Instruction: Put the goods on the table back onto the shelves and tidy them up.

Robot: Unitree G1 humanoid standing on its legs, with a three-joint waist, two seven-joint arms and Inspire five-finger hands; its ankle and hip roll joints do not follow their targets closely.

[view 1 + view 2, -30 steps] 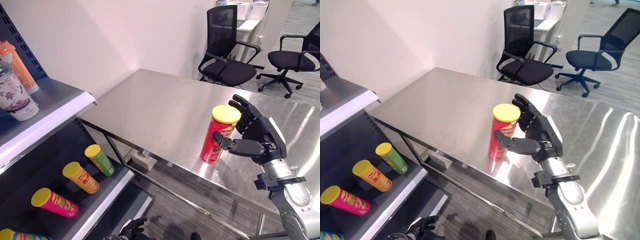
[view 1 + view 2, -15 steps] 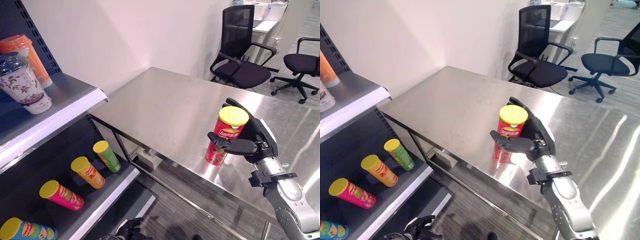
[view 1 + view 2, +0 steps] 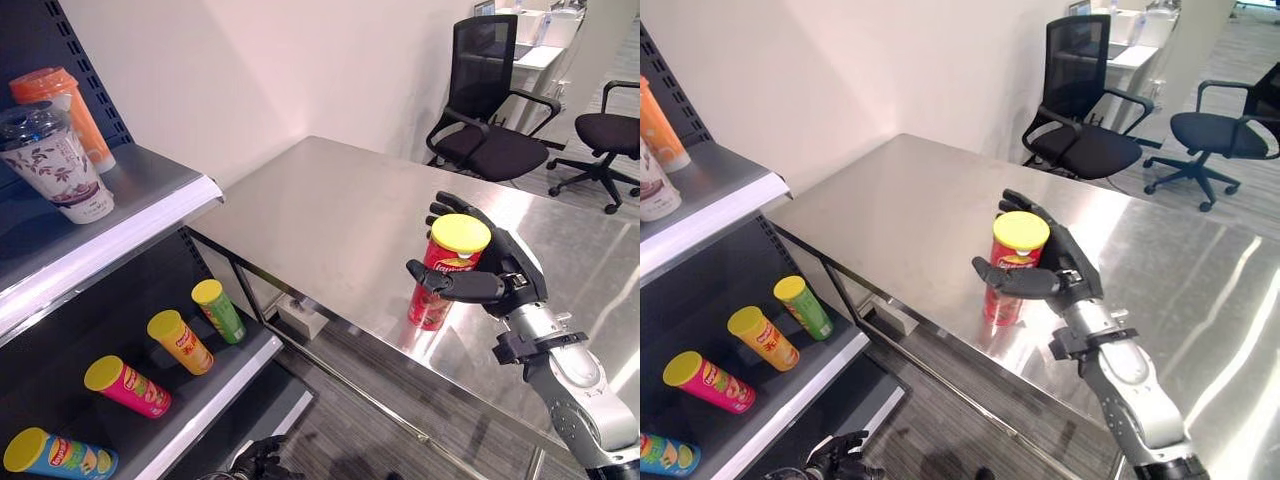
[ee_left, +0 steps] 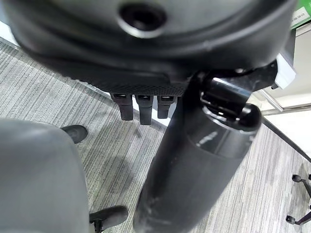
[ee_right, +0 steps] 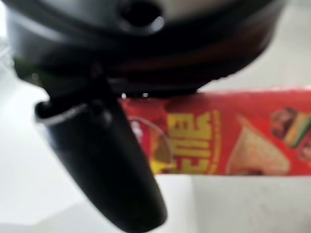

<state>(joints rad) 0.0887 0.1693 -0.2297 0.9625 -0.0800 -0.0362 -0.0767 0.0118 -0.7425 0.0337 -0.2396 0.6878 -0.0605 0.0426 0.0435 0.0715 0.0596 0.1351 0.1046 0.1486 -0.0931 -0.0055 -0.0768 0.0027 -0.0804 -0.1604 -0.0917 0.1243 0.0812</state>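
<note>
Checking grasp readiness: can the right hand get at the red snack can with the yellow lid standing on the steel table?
Probably yes. The right hand is already at the upright red snack can with the yellow lid, thumb in front and fingers behind it, with nothing between them on the steel table.

Five cylindrical yellow-lidded crisp cans are showing. One, the red can (image 3: 437,276), is standing upright on the steel table (image 3: 330,225) at about four o'clock. Four are standing on the lower shelf (image 3: 215,385) around eight o'clock: the green can (image 3: 219,310), the orange can (image 3: 180,342), the pink can (image 3: 127,386) and the blue can (image 3: 55,455). Two lidded cups are standing at ten o'clock on the upper shelf (image 3: 130,225): one orange cup (image 3: 65,115) and one dark patterned cup (image 3: 52,165). Two black mesh office chairs (image 3: 490,95) are sitting at one o'clock.
</note>
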